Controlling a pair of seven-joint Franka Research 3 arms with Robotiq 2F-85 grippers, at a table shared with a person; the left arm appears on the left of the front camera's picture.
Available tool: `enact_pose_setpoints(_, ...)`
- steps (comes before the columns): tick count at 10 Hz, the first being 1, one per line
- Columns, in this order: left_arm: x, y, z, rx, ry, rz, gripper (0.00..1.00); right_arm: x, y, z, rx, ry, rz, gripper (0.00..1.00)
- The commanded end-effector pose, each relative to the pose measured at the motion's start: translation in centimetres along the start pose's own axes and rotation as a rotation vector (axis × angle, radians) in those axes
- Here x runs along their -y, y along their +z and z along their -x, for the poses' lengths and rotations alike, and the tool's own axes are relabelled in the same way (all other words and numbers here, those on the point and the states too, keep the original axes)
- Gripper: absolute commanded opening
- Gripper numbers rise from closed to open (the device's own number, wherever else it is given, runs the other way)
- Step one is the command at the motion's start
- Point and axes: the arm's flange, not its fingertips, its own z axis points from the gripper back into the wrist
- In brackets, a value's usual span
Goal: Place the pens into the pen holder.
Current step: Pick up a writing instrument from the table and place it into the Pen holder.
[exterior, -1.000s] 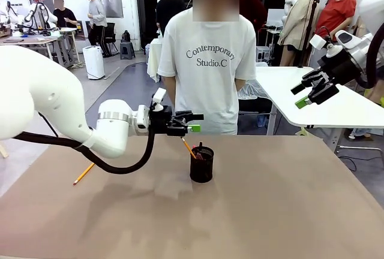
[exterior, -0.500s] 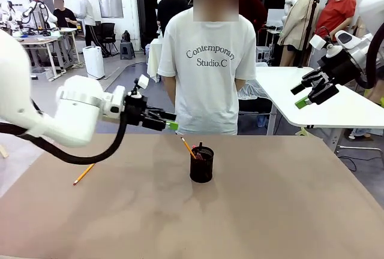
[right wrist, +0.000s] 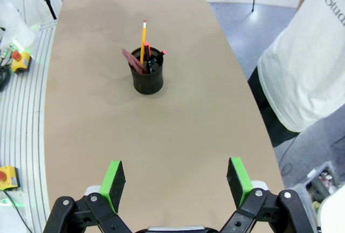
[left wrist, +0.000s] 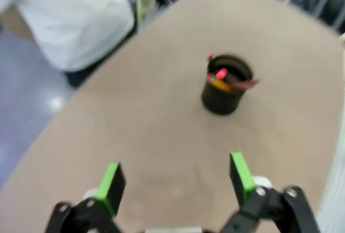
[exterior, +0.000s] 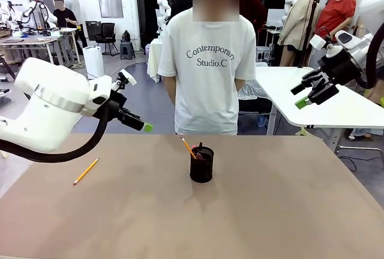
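The left wrist view is blurred, so inside the pen holder (left wrist: 226,90) we make out only red and orange tips. The holder's wall hides the lower half of everything standing in it. From the front, the left end effector (exterior: 144,126) is seen side-on and its gap is hard to judge.

The left wrist view shows that end effector's green pads (left wrist: 112,182) spread wide with nothing between them. It hangs in the air, well to the left of the holder (exterior: 201,166). The right end effector (exterior: 298,97) is also fully open and empty, raised far to the right of the holder and above the worktop (exterior: 270,211).

The holder (right wrist: 147,76) stands mid-worktop with a yellow pencil (right wrist: 143,41), a brownish-red pencil (right wrist: 131,60) and a black pen (right wrist: 153,60) in it. A second yellow pencil (exterior: 86,171) lies flat, well left of the holder. A person (exterior: 207,61) stands behind the holder.

A second ago the left end effector was just above and left of the holder; it has since drawn back. The right one has not moved.
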Motion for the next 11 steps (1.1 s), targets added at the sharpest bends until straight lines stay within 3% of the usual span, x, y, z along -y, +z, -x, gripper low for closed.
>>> enact_pose_setpoints(1, 0.6, 0.8, -0.1, -0.155, 0.117, 0.026, 1.0, -0.3, 0.1, -0.3, -0.015, -0.019, -0.001, 1.0)
enact_pose_setpoints(4, -0.5, 0.8, 0.5, -0.206, 0.18, -0.034, 1.0, -0.3, 0.1, -0.3, -0.015, -0.019, -0.001, 1.0)
enact_pose_setpoints(5, -1.1, 0.7, 0.0, -0.097, 0.137, -0.084, 1.0, -0.3, 0.1, -0.3, -0.015, -0.019, -0.001, 1.0)
enact_pose_setpoints(6, -0.3, -0.3, 2.2, -0.203, 0.159, -0.048, 1.0, -0.3, 0.1, -0.3, -0.015, -0.019, -0.001, 1.0)
enact_pose_setpoints(10, -0.3, -0.4, 1.7, -0.191, 0.16, -0.049, 1.0, -0.3, 0.1, -0.3, -0.015, -0.019, -0.001, 1.0)
enact_pose_setpoints(11, 0.3, -2.1, 1.5, -0.356, 0.144, -0.095, 1.0, -0.3, 0.1, -0.3, -0.015, -0.019, -0.001, 1.0)
